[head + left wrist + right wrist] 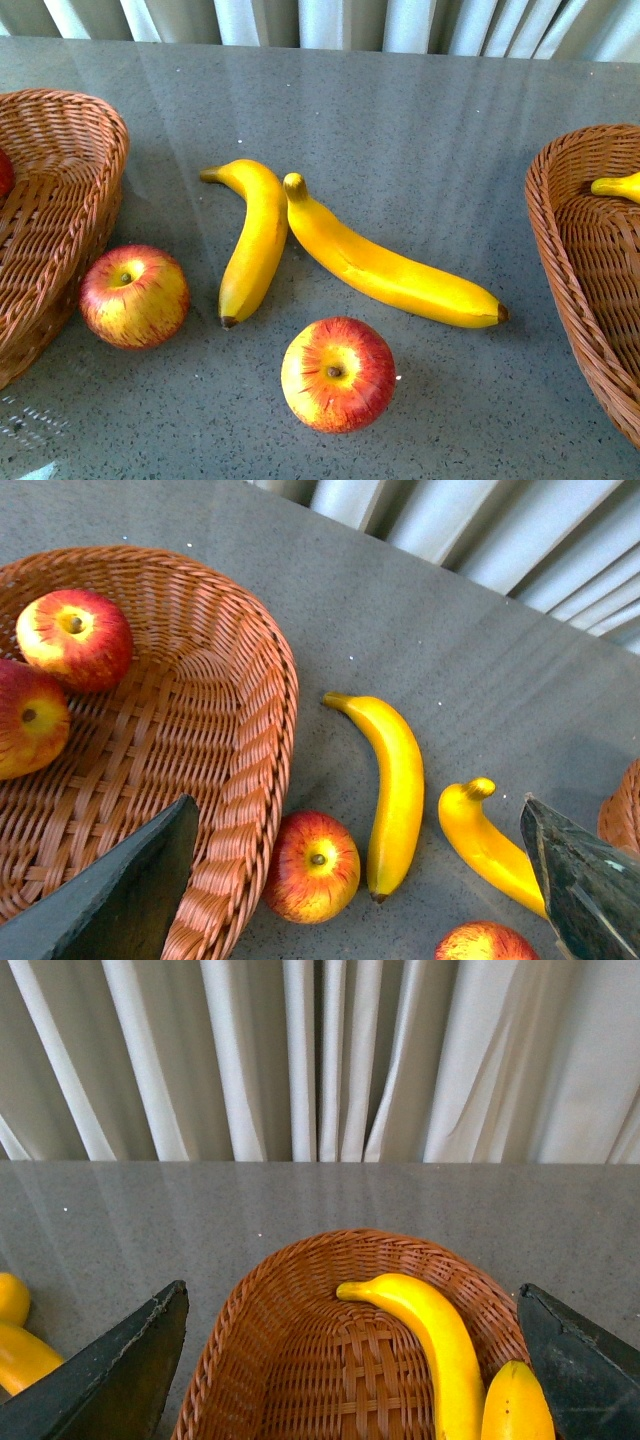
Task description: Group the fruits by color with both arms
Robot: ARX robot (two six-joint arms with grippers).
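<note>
Two apples lie on the grey table in the front view: one (135, 296) beside the left basket (70, 160), one (338, 374) near the front middle. A shorter banana (253, 238) and a longer banana (390, 268) lie side by side behind them. Neither arm shows in the front view. My left gripper (360, 900) is open above the left basket's edge, over the apple (312, 867) and shorter banana (395, 790); two apples (75, 637) (28, 718) lie in that basket. My right gripper (350, 1380) is open over the right basket (290, 1360), which holds two bananas (430, 1340) (515, 1405).
A brown wicker basket stands at each side of the table, the right one (585, 270) with a banana tip (617, 186) showing. White curtains (320, 20) hang behind the table's far edge.
</note>
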